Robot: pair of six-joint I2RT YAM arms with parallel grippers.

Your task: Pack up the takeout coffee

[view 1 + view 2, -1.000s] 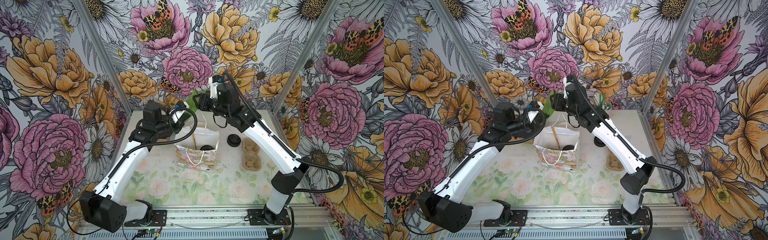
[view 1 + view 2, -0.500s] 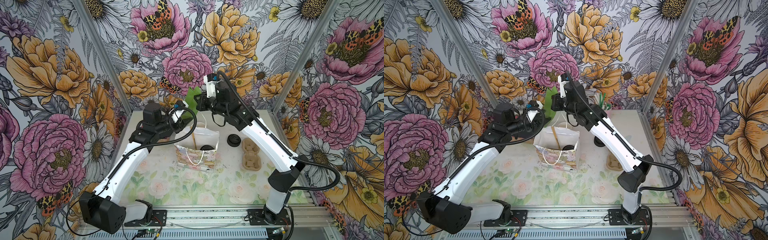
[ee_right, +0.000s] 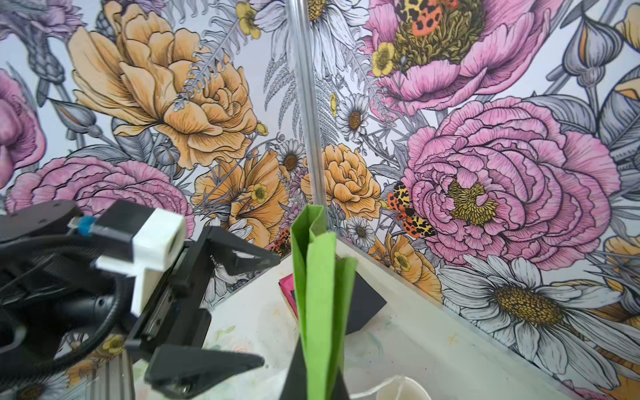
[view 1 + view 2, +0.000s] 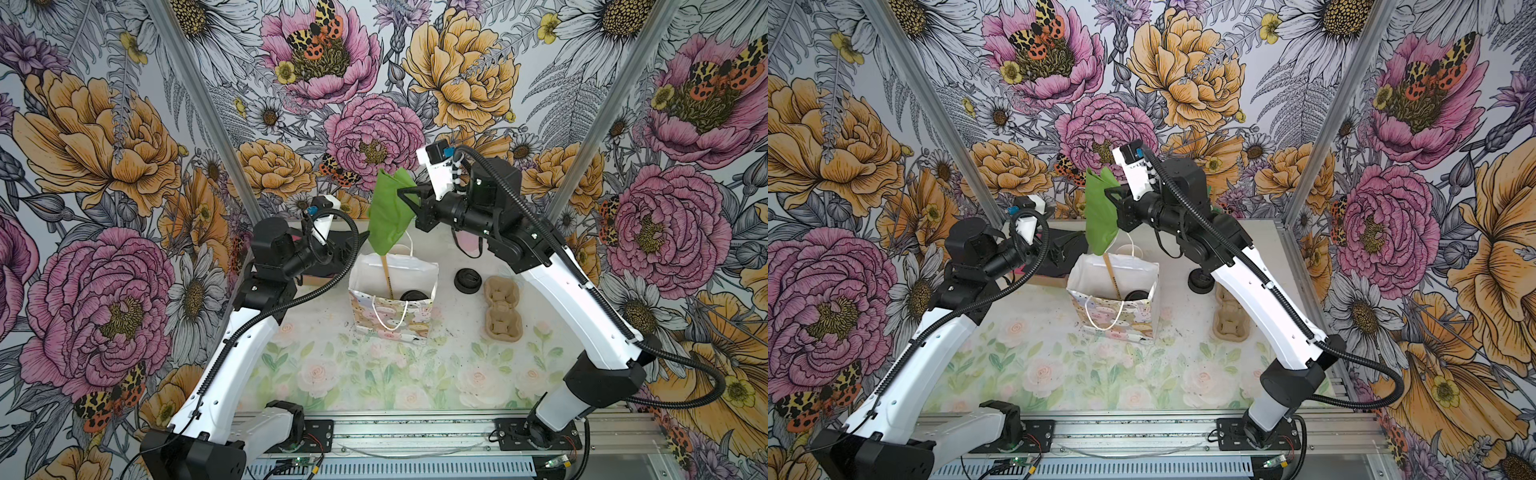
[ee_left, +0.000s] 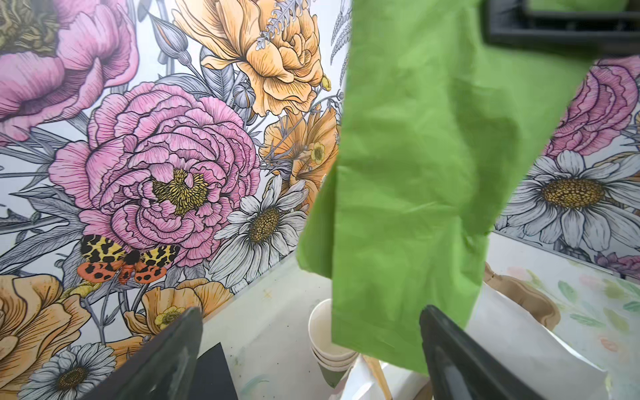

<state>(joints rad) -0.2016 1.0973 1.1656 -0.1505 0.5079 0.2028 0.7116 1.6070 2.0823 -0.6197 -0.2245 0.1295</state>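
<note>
Above the gift bag (image 4: 390, 322), pinches the green tissue paper (image 4: 388, 212) at its upper edge with the right gripper (image 4: 402, 194), jaws pressed together on the sheet. Hangs almost upright, long axis pointing down, lower tip just over the bag's rear rim. Inside the bag, shows only the black lid of the takeout coffee (image 4: 413, 295), beside a leaning wooden stirrer (image 4: 388, 276). Left of the bag's mouth, holds the left gripper (image 5: 311, 315) spread wide and empty, just beside the sheet. Likely needs a straight descent by the right arm.
</note>
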